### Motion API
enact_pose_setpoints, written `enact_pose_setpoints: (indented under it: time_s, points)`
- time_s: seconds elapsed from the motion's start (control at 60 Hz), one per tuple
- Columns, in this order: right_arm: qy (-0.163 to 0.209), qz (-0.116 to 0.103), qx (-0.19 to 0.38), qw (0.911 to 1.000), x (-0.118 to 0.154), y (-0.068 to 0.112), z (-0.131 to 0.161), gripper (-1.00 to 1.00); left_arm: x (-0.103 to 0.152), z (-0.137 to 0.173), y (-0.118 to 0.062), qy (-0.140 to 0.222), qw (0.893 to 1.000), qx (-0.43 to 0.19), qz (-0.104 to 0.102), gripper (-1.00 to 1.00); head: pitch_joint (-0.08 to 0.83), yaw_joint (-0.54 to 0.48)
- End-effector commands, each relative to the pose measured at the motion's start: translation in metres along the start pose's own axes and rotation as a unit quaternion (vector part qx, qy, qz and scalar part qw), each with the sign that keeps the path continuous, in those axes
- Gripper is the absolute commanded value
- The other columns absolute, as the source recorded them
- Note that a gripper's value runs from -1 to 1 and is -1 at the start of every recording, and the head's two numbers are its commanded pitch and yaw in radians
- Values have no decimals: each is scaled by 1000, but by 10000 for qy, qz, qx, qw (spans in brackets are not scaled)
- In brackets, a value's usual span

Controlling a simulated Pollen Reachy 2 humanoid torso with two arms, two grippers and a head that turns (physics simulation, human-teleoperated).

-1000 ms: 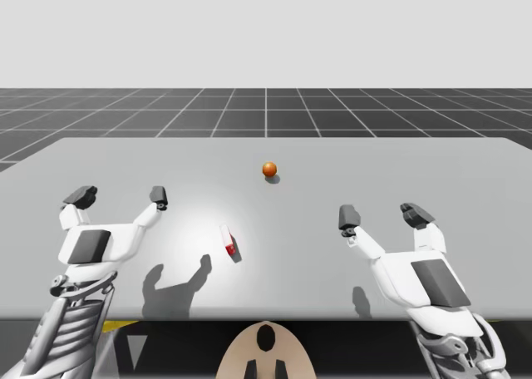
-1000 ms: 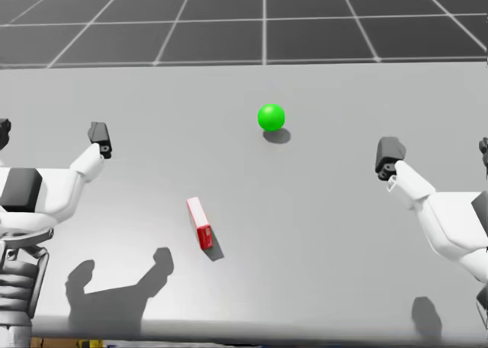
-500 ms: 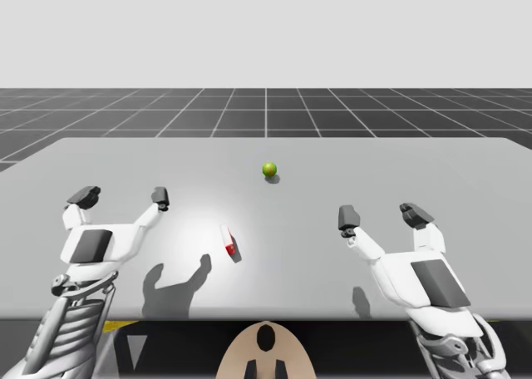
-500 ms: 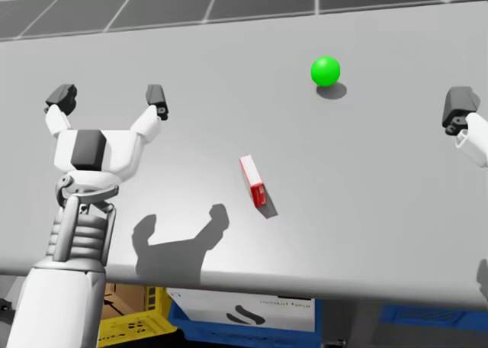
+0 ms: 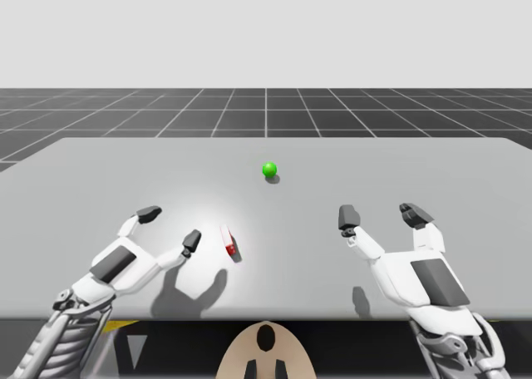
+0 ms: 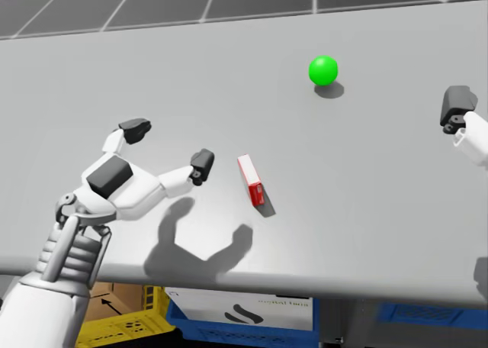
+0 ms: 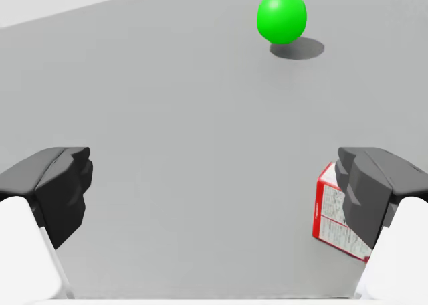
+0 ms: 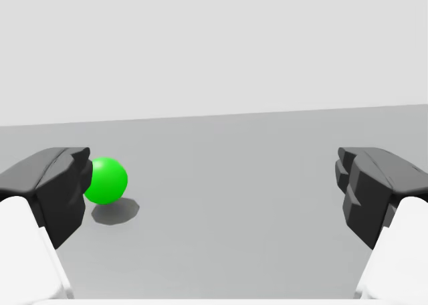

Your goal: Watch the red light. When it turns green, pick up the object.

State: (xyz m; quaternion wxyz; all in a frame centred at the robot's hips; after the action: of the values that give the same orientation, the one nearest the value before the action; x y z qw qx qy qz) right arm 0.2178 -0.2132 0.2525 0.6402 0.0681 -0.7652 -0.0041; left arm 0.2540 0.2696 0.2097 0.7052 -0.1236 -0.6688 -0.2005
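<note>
My left arm comes in from the lower left of the high view, its forearm slanting toward the centre. The left hand (image 5: 170, 228) is held low over the grey worktop (image 5: 432, 167) and casts a shadow on it just below. The hand is released, its two fingers spread wide and nothing between them. In the head view the nearer fingertip is just beside the slim red and white box (image 6: 250, 180), with a narrow strip of worktop between them. In the left wrist view the box stands past one finger, outside the gap and partly hidden by that finger.

My right arm rises from the lower right of the high view. The right hand (image 5: 382, 216) points up the frame, spread just as wide and holding nothing. In the right wrist view the green light (image 8: 105, 180) sits ahead, beside one finger.

The box stands a little left of centre in the high view, well apart from the green light, which is higher in the frame at centre. Open grey surface stretches from the box to the right hand and up to the worktop's far edge. In the head view the near edge runs across the lower frame, close under the left forearm. A yellow crate (image 6: 133, 325) and a blue crate (image 6: 229, 317) stand beneath it.
</note>
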Motion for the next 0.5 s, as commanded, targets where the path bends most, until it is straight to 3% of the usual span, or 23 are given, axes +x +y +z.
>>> enact_pose_setpoints:
  time_s: [0.017,0.2,0.333,0.5]
  points:
    - [12,-131,-45,9999,-2,3,0,-1000,-18,5,4,453,9929,-1095,36,-1000,691,200]
    - [15,-146,-29,9999,-2,2,0,-1000,-35,-1,-3,694,9833,-1683,-69,-1000,690,201]
    - [16,-147,-23,9999,-2,2,0,-1000,-50,-18,-7,830,9756,-2032,-8,-1000,684,201]
    - [8,-139,-18,9999,-2,2,0,-1000,-55,-39,-17,905,9722,-2153,-174,-1000,683,200]
